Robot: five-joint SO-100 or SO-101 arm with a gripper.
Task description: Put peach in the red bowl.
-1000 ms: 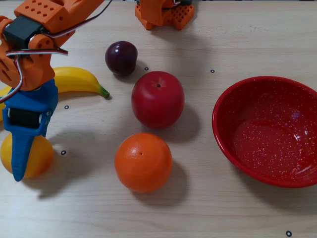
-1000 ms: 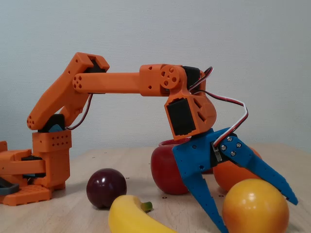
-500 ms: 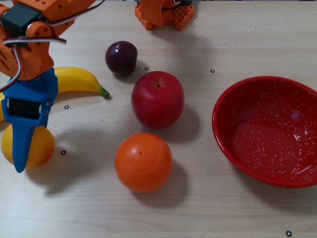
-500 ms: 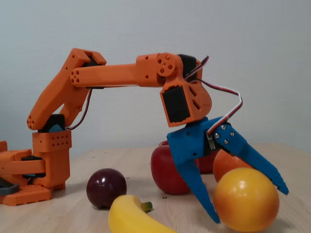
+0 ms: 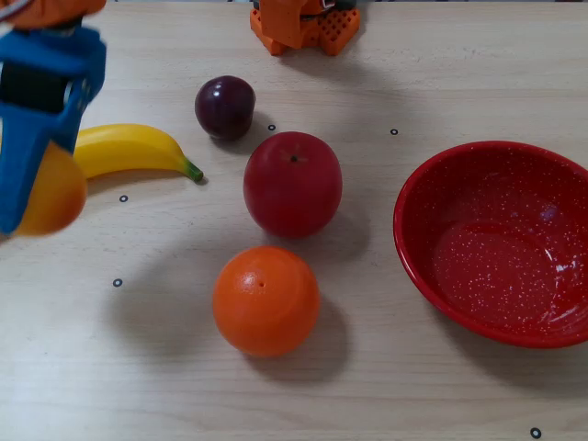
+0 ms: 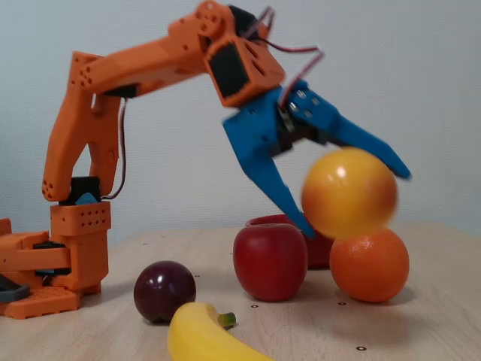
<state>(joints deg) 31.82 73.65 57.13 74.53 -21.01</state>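
Above wooden table [image 5: 441, 55], gripper [image 6: 349, 199] holds peach [image 6: 349, 193].

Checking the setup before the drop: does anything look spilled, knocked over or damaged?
Nothing stands out. The gripper holds the peach off the table; the red bowl sits upright and empty.

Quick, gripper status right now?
Gripper: shut on the peach, held in the air above the table.

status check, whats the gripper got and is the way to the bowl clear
Gripper shut on peach, lifted clear of table. Red bowl empty, far right in overhead-angled fixed view. Apple and orange sit between.
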